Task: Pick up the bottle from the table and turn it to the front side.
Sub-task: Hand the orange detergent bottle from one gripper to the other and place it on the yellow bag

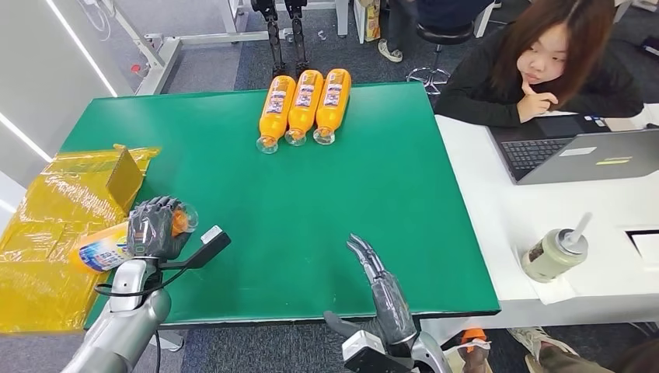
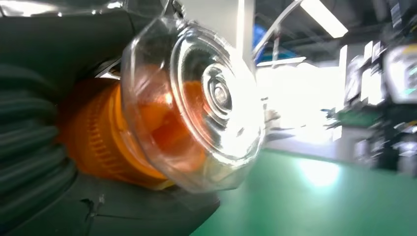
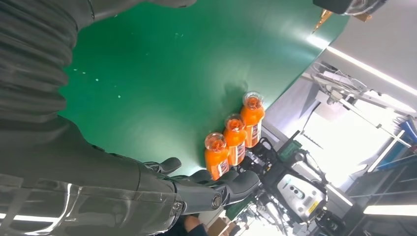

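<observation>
Desk [image 1: 233,217] comes first, its green mat spread wide in front of me, with a white desk [image 1: 497,233] butted against its right side where a person [image 1: 544,70] sits at a laptop [image 1: 591,155]. A cardboard box covered in yellow tape lies on the left end, probably the packing the drinks came out of.

Three orange bottles [image 1: 305,105] lie side by side at the far edge, touching, their clear caps pointing toward me and their labels up. I judge that row to be the finished pattern I am meant to match.

My left hand [image 1: 158,227] hangs over the near left corner of the desk with its fingers [image 1: 148,214] clamped round the neck end of a fourth bottle [image 1: 105,250]. That bottle lies roughly level in my grip, its clear cap [image 2: 206,103] sticking out past my fingers toward the middle of the desk and its labelled body pointing out to the left. Holding it near the neck leaves the label free to see while I roll it round.

My right hand [image 1: 381,291] waits at the near edge, holding nothing, fingers stretched out and close together, well clear of the bottle.

A lidded cup [image 1: 553,252] with a straw stands on the white desk.
</observation>
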Tool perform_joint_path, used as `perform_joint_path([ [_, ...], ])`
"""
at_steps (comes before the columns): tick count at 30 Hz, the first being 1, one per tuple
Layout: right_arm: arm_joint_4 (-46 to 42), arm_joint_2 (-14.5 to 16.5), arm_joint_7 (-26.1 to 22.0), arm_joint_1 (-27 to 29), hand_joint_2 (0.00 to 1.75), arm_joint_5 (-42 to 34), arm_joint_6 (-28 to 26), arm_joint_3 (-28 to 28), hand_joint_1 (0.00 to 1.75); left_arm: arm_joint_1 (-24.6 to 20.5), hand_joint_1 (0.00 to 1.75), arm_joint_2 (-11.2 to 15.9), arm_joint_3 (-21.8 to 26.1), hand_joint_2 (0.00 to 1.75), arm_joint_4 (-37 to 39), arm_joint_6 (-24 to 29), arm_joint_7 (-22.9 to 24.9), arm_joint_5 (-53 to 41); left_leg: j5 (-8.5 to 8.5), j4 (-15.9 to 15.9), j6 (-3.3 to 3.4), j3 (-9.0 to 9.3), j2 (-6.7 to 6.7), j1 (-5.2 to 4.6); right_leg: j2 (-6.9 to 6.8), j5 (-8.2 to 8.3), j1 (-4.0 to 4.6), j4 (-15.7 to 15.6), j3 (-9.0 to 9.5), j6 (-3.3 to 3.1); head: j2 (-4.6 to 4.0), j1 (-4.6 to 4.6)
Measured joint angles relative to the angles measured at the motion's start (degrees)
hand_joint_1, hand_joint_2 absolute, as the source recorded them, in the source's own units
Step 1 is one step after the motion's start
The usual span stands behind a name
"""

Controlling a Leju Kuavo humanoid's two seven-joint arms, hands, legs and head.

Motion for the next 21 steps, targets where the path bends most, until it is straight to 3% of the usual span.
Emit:
perform_joint_path([
  [3,0.0,0.0,0.54,0.11,1.75,0.73,-0.26,0.15,0.0,-0.69,1.73,0.83,-0.14,1.75,1.77,-0.04,0.86,-1.37,0.07,-0.14,-0.11,0.09,0.02,0.01,0.03,-0.07,0.01,0.04,-0.03,-0.13,0.0,-0.01],
  [4,0.01,0.01,0.63,0.12,1.75,0.91,-0.27,0.2,0.0,-0.77,1.56,1.12,-0.14,1.75,2.21,0.0,1.13,-1.92,0.11,-0.18,-0.17,0.11,0.0,0.02,0.0,-0.1,0.01,0.05,-0.04,-0.19,0.0,-0.02],
  [7,0.07,0.06,0.72,0.02,1.75,1.04,-0.14,0.28,0.0,-0.86,0.27,1.75,-0.14,1.75,3.21,-0.55,2.46,-4.18,0.22,-0.3,-0.34,0.1,-0.23,0.03,-0.26,-0.18,0.03,0.08,-0.07,-0.3,0.0,0.0],
  [8,0.13,0.11,0.71,-0.08,1.75,1.04,-0.05,0.28,0.0,-0.84,0.01,1.85,-0.14,1.75,3.53,-0.98,3.0,-5.02,0.23,-0.32,-0.36,0.07,-0.31,0.04,-0.34,-0.19,0.03,0.08,-0.08,-0.31,0.0,0.01],
  [15,0.46,0.28,0.7,-0.29,1.75,1.27,0.0,0.28,0.0,0.14,0.0,1.52,-0.84,1.75,5.66,-5.6,4.8,-9.48,0.24,-0.33,-0.4,-0.19,-0.52,0.02,-0.57,-0.23,0.03,0.05,-0.22,-0.32,0.0,0.01],
  [21,0.45,0.28,0.86,-0.18,1.75,2.11,0.15,0.28,0.0,0.13,0.0,1.39,-0.9,1.75,5.76,-6.62,1.82,-8.69,0.23,-0.32,-0.38,-0.26,-0.72,-0.01,-0.75,-0.24,0.0,-0.02,-0.2,-0.29,0.0,0.01],
])
